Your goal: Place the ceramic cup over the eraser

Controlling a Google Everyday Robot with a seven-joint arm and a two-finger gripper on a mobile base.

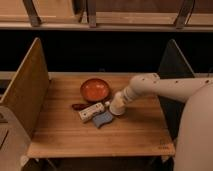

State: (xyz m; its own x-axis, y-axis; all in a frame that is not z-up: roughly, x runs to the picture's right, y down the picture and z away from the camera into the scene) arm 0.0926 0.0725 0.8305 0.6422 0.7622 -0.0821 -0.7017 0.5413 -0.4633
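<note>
So the tool (116,103) is down low over the middle of the surface (125,136), at the end of the one arm, which reaches in from the right side. There's only that arm, so there's no question of which one is nearer.

The pale cream cylinder right at the tip looks to me like the ceramic cup (119,110). It's directly under the tool, upright, and sitting on or just above the wood. The tool and cup blend together, so I honestly can't tell if the tool is clamped on it or has let go.

The key relation is cup vs eraser, and I can't find the eraser anywhere. No black striped block shows around the tool. My guess is it's hidden right below the tool, under or behind the cup. If so, the move is basically straight down with no sideways shift.

What else is there:
- one orange bowl (95,90), up and to the left of the tool, close by
- one white oblong (91,111), left of the tool, lying at a slant
- one blue sponge (103,119), just down-left of the tool, nearly touching the cup
- one small dark reddish thing (79,106), further left

That makes one cup and zero erasers visible.
</note>
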